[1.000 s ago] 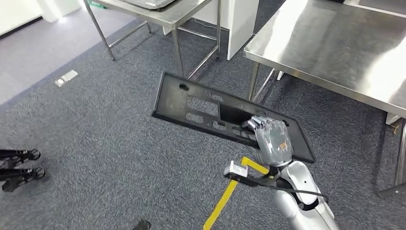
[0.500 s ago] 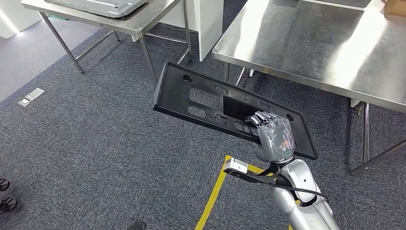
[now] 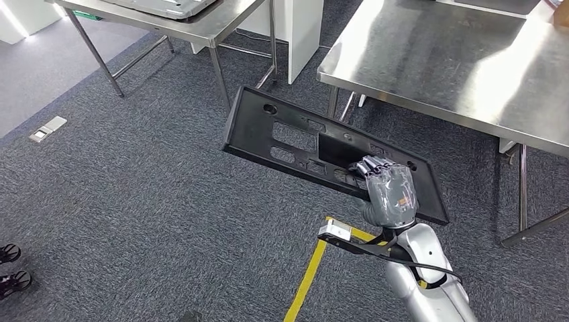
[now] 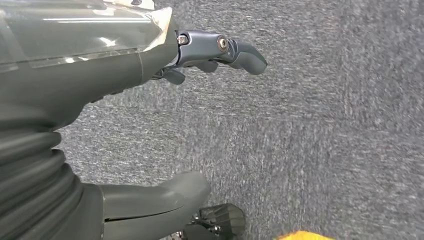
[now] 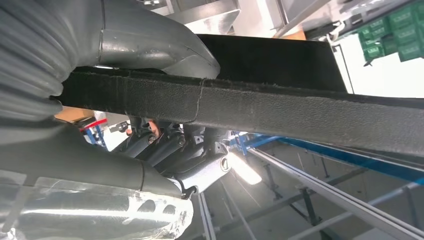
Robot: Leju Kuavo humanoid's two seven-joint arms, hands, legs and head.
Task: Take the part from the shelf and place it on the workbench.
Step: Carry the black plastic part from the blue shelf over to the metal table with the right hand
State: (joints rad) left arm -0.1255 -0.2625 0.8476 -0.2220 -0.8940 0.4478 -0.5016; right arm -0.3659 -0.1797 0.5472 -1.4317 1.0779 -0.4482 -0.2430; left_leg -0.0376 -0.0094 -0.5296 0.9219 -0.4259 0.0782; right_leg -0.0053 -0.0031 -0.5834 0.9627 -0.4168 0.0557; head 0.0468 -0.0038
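Note:
The part is a long flat black panel [image 3: 288, 141] with several cut-outs, carried in the air above the carpet. My right hand [image 3: 388, 191] grips its near long edge toward the right end, fingers over the top face. In the right wrist view the panel's thick black edge [image 5: 280, 107] runs between my thumb [image 5: 155, 42] and fingers [image 5: 165, 147]. The steel workbench [image 3: 456, 60] stands just beyond the panel at the upper right. In the left wrist view my left hand [image 4: 125, 100] hangs over the carpet, fingers apart and holding nothing.
A second steel table [image 3: 201, 20] with a grey tray on it stands at the upper left. A white cabinet [image 3: 298, 30] sits between the two tables. Yellow floor tape [image 3: 315, 268] runs on the grey carpet beside my right arm. A floor socket plate [image 3: 47, 129] lies at the left.
The camera has shifted: workbench and tables sit differently in the picture, the bench larger and nearer than a second ago. My right hand keeps its grip on the panel.

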